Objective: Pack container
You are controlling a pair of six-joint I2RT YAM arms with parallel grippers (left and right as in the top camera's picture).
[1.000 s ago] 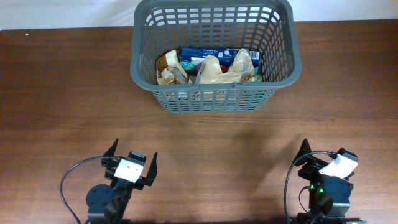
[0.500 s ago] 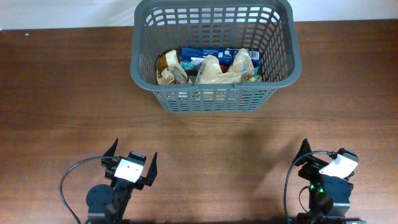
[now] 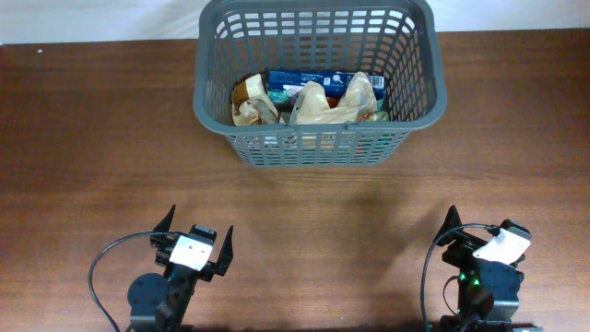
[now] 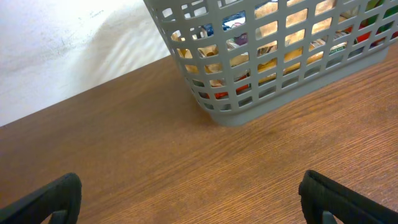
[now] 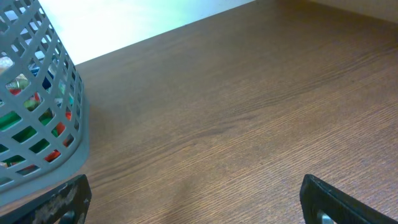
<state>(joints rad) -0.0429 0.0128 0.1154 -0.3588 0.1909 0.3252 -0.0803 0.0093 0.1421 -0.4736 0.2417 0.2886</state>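
Note:
The grey slotted basket (image 3: 429,74) stands at the far middle of the table and holds several packaged goods, among them a blue pack (image 3: 318,80) and tan bags (image 3: 323,103). It also shows in the left wrist view (image 4: 249,109) and at the left edge of the right wrist view (image 5: 68,124). My left gripper (image 3: 195,242) is open and empty near the front edge, far from the basket. My right gripper (image 3: 475,242) is open and empty at the front right. One of its fingers is mostly hidden overhead.
The brown wooden table (image 3: 111,157) spreads around the basket. A white wall (image 4: 56,37) lies beyond the table's far edge. Black cables loop beside both grippers.

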